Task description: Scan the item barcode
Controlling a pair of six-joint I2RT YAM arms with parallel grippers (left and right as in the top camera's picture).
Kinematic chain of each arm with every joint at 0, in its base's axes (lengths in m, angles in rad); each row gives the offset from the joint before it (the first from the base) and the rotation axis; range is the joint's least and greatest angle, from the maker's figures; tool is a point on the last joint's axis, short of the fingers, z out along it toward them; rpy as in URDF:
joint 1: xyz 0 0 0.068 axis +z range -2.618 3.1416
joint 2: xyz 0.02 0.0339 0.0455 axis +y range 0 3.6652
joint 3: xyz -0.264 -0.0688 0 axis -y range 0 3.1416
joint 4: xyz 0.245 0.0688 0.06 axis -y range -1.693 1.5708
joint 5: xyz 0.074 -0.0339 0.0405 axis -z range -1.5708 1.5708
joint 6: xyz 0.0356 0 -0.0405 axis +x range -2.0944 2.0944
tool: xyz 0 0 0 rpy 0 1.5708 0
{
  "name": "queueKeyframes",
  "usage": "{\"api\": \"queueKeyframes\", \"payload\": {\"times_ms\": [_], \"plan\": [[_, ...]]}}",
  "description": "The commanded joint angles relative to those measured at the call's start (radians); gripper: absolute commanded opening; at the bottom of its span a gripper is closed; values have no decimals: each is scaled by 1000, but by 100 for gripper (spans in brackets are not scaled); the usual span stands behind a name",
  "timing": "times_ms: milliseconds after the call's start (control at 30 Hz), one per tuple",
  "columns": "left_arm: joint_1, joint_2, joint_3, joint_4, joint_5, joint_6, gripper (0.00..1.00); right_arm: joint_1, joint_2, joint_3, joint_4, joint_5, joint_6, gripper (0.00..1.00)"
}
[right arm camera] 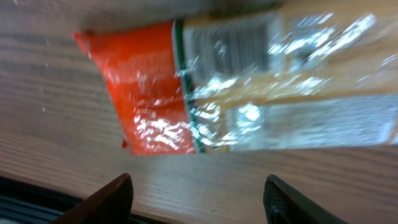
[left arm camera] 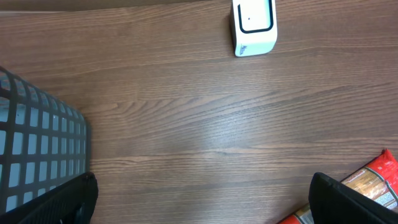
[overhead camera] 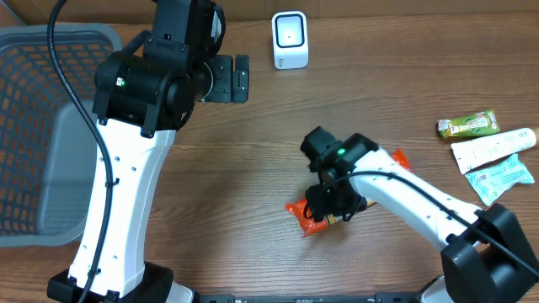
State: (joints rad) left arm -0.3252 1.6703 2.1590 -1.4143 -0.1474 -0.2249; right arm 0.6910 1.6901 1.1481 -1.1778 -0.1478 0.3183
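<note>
Packet [right arm camera: 249, 81] lies flat on the table [overhead camera: 253, 168], centre-right, directly under my right gripper [right arm camera: 199, 186]; both ends are orange, the rest glossy clear film over tan contents, with a grey printed panel next to the orange; print too blurred to read. Right fingers [right arm camera: 106, 199] stand moderately apart, tips just short of the packet; bare wood between them, nothing held. Right arm reaches in from the near right corner, wrist bent down over the packet. Basket [overhead camera: 34, 126], grey mesh, sits at the left edge; its mesh floor shows. Left arm rises from the near left; left gripper [left arm camera: 202, 180] is spread wide, holds nothing, and hovers over bare wood. Scanner [left arm camera: 254, 28], white, stands upright at the far edge.
</note>
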Motion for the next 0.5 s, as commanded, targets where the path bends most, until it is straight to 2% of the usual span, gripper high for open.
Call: {"api": "queueKeyframes", "payload": {"times_ms": [0,200,467], "plan": [[4,3,3,1,-10,19,100,42,-8,-58,10,15,55,68],[4,4,3,0,-10,19,99,90,-8,-142,79,15,76,68],[4,4,3,1,-10,19,100,99,-2,-195,303,61,74,68]]}}
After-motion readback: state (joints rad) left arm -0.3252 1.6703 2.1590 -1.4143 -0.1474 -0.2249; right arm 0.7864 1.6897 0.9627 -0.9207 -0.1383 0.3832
